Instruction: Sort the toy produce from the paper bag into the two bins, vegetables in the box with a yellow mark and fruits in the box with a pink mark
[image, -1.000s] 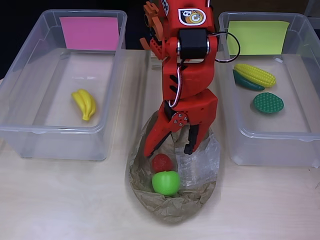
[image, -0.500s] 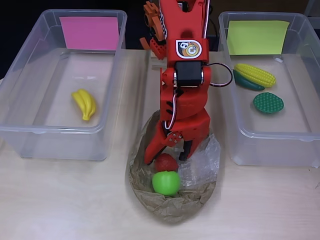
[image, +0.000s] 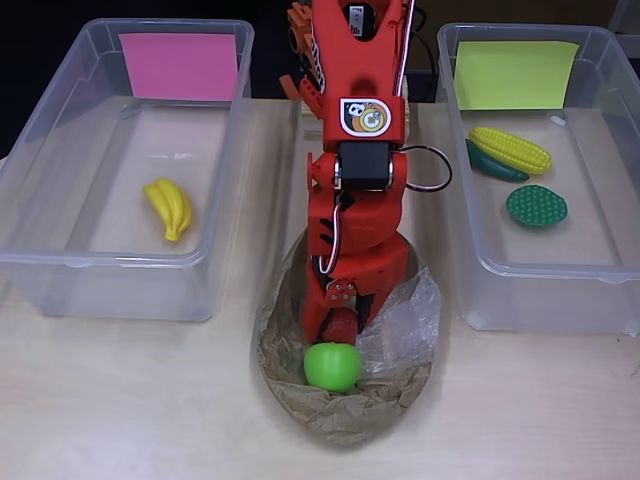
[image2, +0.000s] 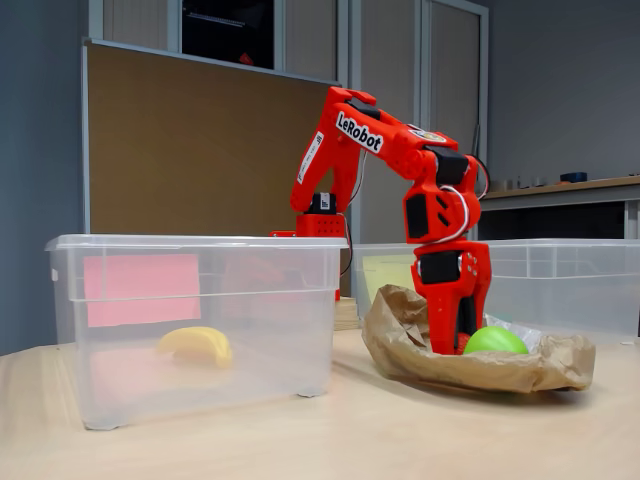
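Note:
The brown paper bag (image: 345, 415) lies open at the table's front centre, between the two bins. A green toy apple (image: 332, 366) rests in it, also seen in the fixed view (image2: 495, 340). Just behind the apple is a small red toy (image: 340, 326), mostly covered by my orange gripper (image: 338, 325). The gripper reaches straight down into the bag, its fingers pressed close on either side of the red toy. In the fixed view the fingertips are hidden inside the bag (image2: 520, 370).
The left bin (image: 60, 265) with the pink mark (image: 178, 66) holds a yellow banana (image: 168, 207). The right bin (image: 560, 270) with the yellow mark (image: 515, 75) holds a corn cob (image: 510, 150), a dark green vegetable (image: 495, 165) and a bumpy green one (image: 536, 205).
The gripper has dropped from above the bag down into it, and its wide-open fingers have narrowed onto the red toy. The apple has not moved.

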